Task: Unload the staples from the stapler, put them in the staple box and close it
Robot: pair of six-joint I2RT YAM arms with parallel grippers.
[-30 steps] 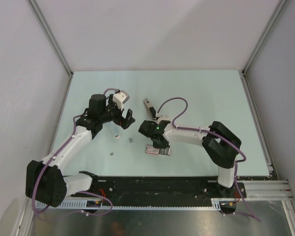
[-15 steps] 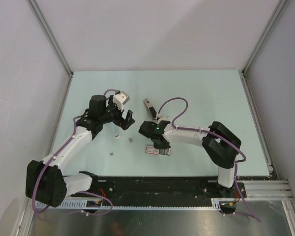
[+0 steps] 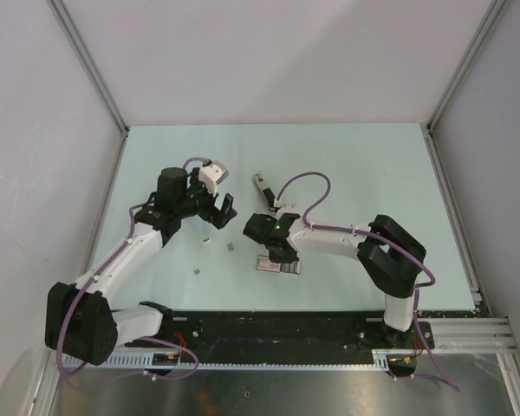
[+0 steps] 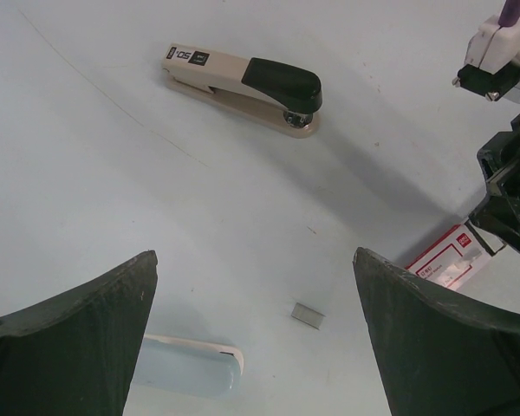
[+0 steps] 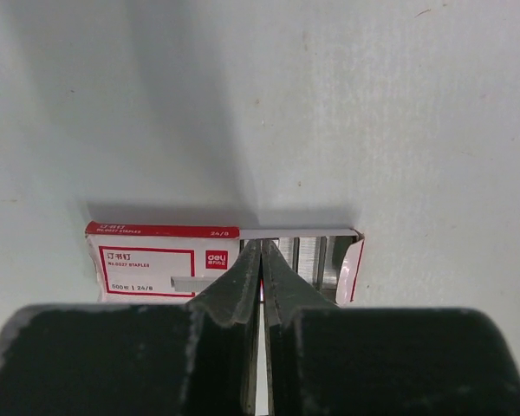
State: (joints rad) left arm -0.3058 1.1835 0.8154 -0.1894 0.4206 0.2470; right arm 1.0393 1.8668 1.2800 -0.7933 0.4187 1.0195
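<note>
The stapler (image 3: 262, 191), beige with a black front end, lies closed on the table beyond both grippers; in the left wrist view the stapler (image 4: 243, 78) is at the top. A small grey staple strip (image 3: 231, 247) lies between the arms and shows under the left gripper (image 4: 309, 315). A second strip (image 3: 196, 272) lies nearer. My left gripper (image 3: 214, 204) is open and empty above the table (image 4: 256, 347). My right gripper (image 3: 275, 251) is shut, its tips (image 5: 261, 247) over the open end of the staple box.
A pink-and-white staple box (image 3: 277, 265) lies under the right gripper; its open end (image 5: 316, 260) shows rows of staples. It also shows in the left wrist view (image 4: 446, 260). A small white bit (image 3: 206, 240) lies near the left gripper (image 4: 186, 364).
The right gripper has shifted slightly left over the box. The left gripper has barely moved.
</note>
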